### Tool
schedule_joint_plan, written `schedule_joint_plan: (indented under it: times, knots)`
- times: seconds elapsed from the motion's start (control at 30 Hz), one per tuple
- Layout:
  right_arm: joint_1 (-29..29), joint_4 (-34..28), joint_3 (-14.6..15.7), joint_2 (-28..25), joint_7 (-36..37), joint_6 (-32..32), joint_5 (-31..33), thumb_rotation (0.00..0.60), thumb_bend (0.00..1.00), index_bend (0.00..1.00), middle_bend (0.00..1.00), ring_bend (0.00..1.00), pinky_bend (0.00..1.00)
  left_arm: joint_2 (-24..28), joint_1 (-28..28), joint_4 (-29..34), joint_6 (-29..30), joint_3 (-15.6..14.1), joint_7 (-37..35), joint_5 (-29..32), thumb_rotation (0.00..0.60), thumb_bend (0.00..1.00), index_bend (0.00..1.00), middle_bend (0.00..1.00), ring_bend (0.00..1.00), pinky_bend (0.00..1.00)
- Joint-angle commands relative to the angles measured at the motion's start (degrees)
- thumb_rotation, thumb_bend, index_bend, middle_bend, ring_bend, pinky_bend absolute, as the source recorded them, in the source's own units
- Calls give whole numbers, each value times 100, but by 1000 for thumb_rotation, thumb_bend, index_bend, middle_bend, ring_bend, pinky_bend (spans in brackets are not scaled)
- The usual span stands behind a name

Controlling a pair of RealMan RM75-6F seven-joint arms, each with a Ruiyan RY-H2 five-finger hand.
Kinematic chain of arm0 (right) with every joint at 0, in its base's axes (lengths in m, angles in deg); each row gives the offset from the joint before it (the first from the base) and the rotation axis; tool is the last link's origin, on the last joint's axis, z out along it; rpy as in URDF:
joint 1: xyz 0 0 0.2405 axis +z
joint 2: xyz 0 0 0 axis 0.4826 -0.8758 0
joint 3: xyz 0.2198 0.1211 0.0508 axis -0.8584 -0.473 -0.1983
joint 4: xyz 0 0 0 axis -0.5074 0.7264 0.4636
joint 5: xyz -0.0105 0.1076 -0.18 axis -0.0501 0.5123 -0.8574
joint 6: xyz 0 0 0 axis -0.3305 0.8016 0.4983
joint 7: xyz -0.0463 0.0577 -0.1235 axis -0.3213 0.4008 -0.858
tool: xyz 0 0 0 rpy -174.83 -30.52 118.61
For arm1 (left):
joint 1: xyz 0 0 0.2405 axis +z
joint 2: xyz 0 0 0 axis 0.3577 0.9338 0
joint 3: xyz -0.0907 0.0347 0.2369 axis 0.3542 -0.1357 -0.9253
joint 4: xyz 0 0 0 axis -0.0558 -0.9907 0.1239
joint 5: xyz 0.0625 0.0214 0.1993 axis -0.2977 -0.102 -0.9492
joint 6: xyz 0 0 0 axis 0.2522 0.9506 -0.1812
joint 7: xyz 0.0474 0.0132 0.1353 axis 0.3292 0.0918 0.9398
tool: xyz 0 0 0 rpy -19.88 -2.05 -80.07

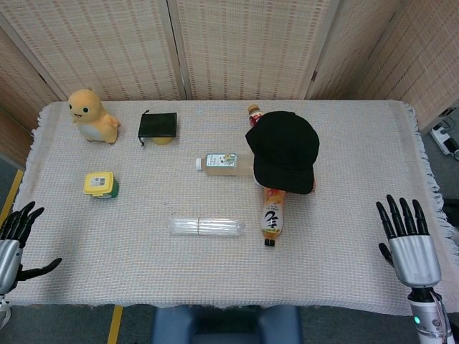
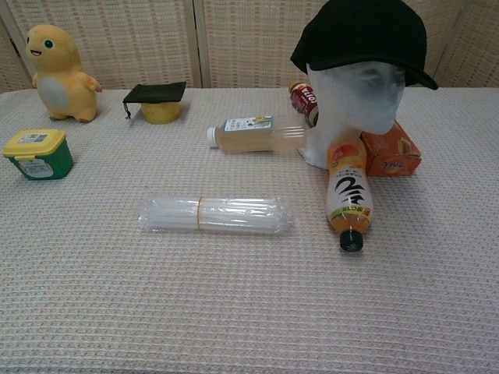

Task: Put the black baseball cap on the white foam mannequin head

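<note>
The black baseball cap (image 1: 285,149) (image 2: 365,34) sits on top of the white foam mannequin head (image 2: 353,104), brim pointing toward the table's near right. In the head view the cap hides the mannequin head completely. My right hand (image 1: 407,242) is at the near right edge of the table, well away from the cap, fingers spread and holding nothing. My left hand (image 1: 14,242) is off the near left edge, fingers apart and holding nothing. Neither hand shows in the chest view.
An orange-labelled bottle (image 1: 272,213) lies in front of the mannequin, an orange box (image 2: 392,152) beside it and a pale tea bottle (image 1: 224,163) to its left. A clear straw pack (image 1: 206,226), green jar (image 1: 100,184), yellow plush (image 1: 91,115) and small graduation cap (image 1: 158,126) stand further left.
</note>
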Motion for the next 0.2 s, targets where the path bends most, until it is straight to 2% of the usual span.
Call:
schedule_joint_plan:
  times: [0.03, 0.1, 0.2]
  knots:
    - [-283, -580, 182, -581, 64, -599, 539, 600, 122, 0, 0, 0, 0, -33, -4, 40, -76, -110, 476, -85, 600, 165, 115, 0, 0, 72]
    - [-234, -694, 139, -750, 257, -861, 633, 600, 121, 0, 0, 0, 0, -55, -3, 65, -83, -146, 689, -129, 600, 164, 115, 0, 0, 72]
    - [-263, -777, 14, -851, 500, -832, 592, 600, 122, 0, 0, 0, 0, -55, -10, 75, -112, -207, 865, -206, 600, 164, 116, 0, 0, 72]
